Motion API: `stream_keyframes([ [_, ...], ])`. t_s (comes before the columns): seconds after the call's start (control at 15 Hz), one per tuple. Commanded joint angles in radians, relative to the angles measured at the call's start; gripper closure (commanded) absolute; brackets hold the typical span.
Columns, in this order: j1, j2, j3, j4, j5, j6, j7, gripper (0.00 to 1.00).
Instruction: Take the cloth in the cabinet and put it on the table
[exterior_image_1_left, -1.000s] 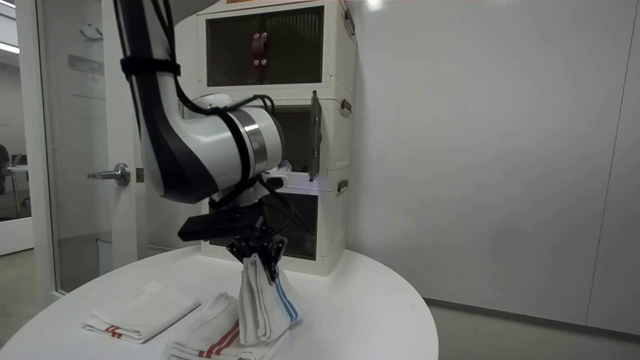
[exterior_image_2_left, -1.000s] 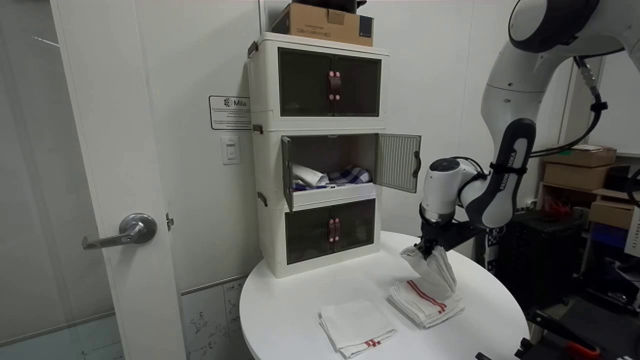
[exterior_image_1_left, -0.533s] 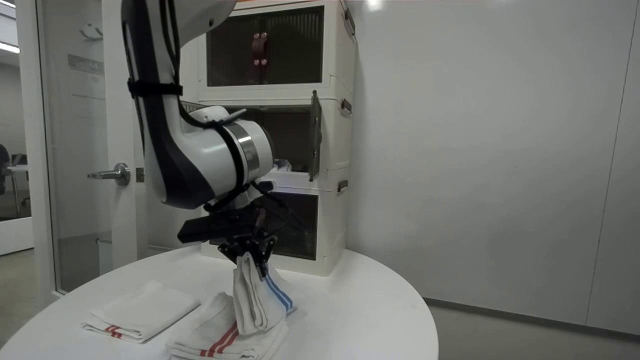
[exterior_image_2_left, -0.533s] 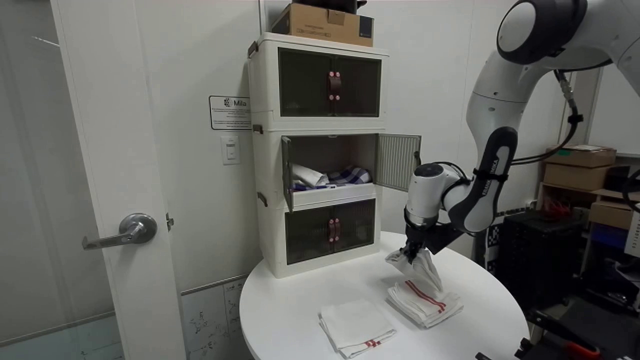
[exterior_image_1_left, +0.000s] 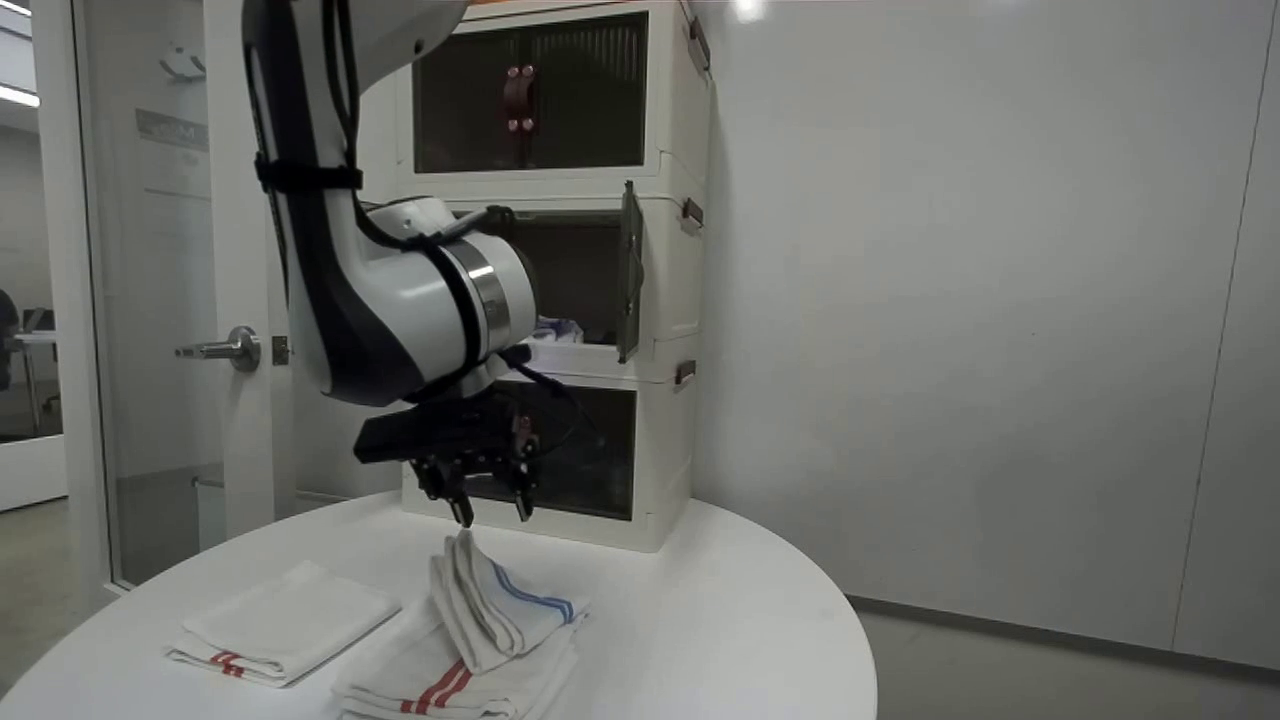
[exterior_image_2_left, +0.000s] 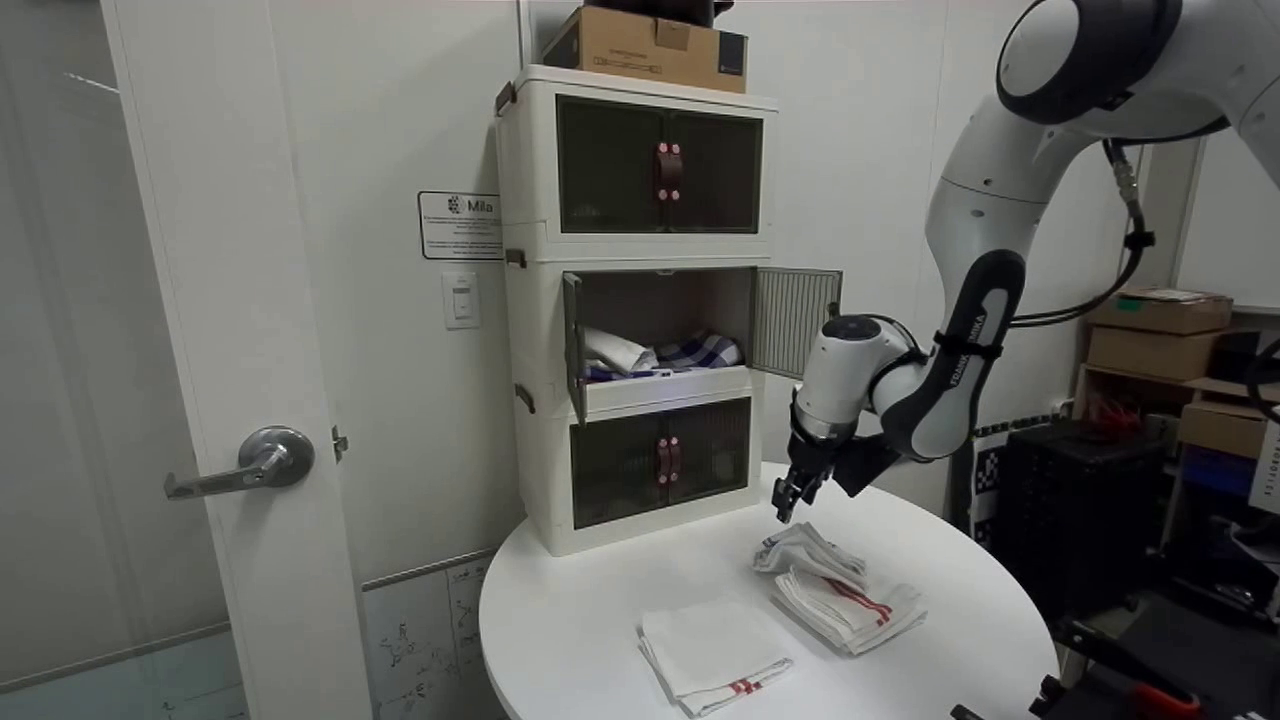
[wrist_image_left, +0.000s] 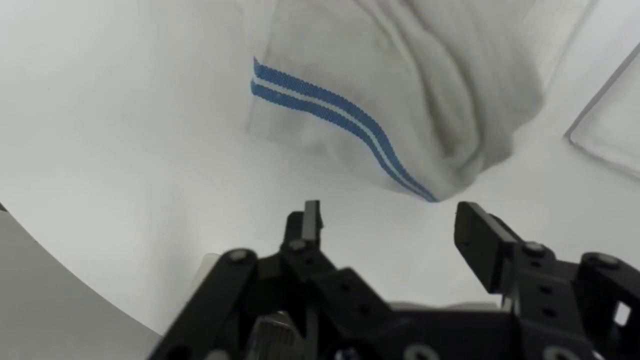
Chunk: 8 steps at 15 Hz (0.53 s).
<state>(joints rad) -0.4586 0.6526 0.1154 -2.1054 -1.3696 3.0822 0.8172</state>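
Plainly unclenched, below and left of the centre of the frame in an exterior view: gripper, pointing downward with fingers spread well apart, near the peaked fold of the blue-striped cloth yet clear of it. Equally parted in the wrist view, with both fingertips in the lower half of the frame, that cloth at upper centre, and white table showing between.

Lying in the lower half of the frame in both exterior views: blue-striped cloth, loosely folded and slumped at a slant, at least partly on top of a red-striped cloth, itself folded flat on the table. Near these two but apart, at lower left of the frame in an exterior view: another folded cloth, with red stripes at one corner.

Standing on the table, at the centre of the frame in an exterior view: white three-tier cabinet, with both middle doors swung outward. Inside, a white cloth at left and a dark blue patterned cloth at right. On top, at the upper edge of the frame, a cardboard box. Reaching in from the upper right: robot arm, white and black. At far left, a metal lever handle.
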Motion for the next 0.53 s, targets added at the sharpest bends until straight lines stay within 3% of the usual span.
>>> stream_keyframes([
  [0.0, -0.036, -0.009, 0.03, 0.003, 0.025, 0.042, -0.059, 0.01],
  [0.27, -0.051, -0.06, 0.059, 0.001, 0.036, 0.09, -0.029, 0.0],
  [0.4, -0.076, -0.112, 0.102, -0.028, 0.097, 0.078, -0.034, 0.0],
  [0.47, 0.019, -0.146, 0.016, -0.06, 0.251, 0.117, -0.122, 0.0],
])
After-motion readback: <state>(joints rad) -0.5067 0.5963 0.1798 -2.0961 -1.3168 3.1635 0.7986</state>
